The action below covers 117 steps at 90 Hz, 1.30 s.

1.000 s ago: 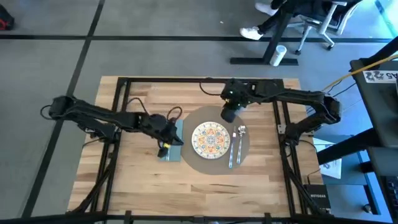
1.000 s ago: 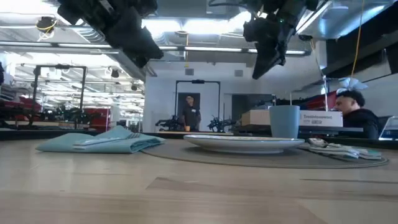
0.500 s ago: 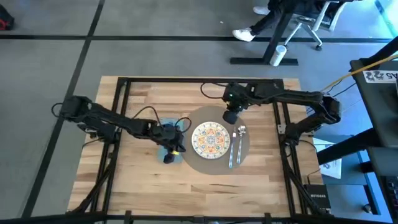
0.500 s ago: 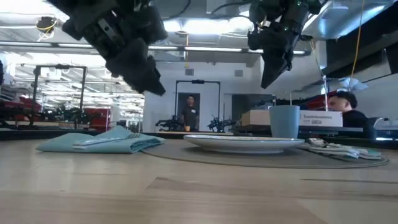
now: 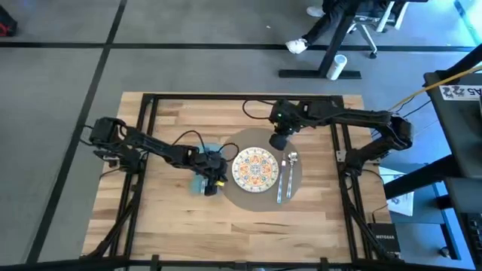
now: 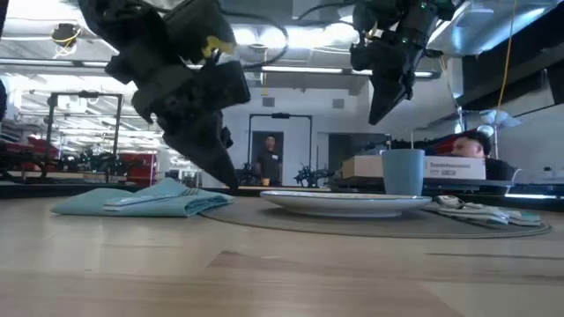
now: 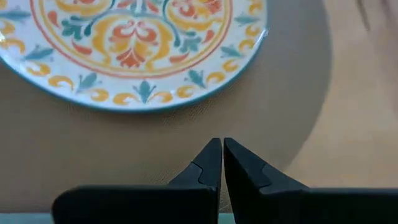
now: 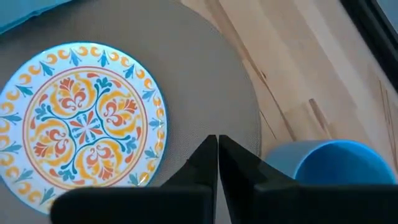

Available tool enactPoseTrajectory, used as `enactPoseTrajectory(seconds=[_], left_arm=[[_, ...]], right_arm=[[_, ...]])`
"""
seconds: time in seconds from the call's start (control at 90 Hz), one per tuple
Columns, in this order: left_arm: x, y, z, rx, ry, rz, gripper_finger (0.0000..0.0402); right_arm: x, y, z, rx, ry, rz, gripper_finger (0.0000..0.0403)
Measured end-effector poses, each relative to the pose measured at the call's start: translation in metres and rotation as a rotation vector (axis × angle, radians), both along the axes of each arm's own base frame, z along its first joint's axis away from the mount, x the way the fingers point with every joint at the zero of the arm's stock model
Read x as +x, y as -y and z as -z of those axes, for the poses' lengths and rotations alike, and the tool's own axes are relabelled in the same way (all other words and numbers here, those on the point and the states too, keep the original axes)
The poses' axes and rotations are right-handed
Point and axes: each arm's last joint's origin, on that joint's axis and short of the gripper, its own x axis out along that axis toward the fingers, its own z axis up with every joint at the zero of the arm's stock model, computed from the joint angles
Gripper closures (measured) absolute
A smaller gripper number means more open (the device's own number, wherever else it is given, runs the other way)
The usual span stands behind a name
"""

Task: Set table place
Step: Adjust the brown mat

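Left pincer point(image 5: 215, 179) is seen low over the teal napkin point(image 5: 205, 167), just beside the placemat's left edge; its fingers point(image 7: 211, 163) are pressed together w/ nothing between them. In the left wrist view the placemat point(image 7: 155, 149) and patterned plate point(image 7: 134, 50) are seen just ahead of the tips. Right pincer point(image 5: 278, 139) is held above the placemat's far edge, fingers point(image 8: 208, 155) likewise closed and empty, w/ the blue cup point(image 8: 329, 165) just beside it.

Counted: 2 arms, 1 placemat, 1 plate, 1 napkin, 1 cup, approx. 2 pcs of cutlery point(image 5: 285, 175) on the placemat's right part; exact type can't be told. A utensil point(image 6: 150, 199) is also seen lying on the napkin in the low view.

The placemat point(image 5: 263, 197) is laid near the middle of the desk point(image 5: 173, 218), slightly right, w/ the plate point(image 5: 255, 168) centred on it. It's positioned between the 2 pincers: right of the left one, under and nearer than the right one.
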Motion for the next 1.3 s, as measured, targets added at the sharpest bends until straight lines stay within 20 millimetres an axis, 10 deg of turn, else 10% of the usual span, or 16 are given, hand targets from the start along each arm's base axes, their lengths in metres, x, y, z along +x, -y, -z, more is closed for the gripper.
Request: enactPoseTrajectory(seconds=[1.3], left_arm=[[-0.0081, 0.0035, 0.0092, 0.017, -0.101, -0.07, 0.0402]], right_arm=[[-0.0001, 0.0, 0.0001, -0.003, -0.002, -0.002, 0.0403]])
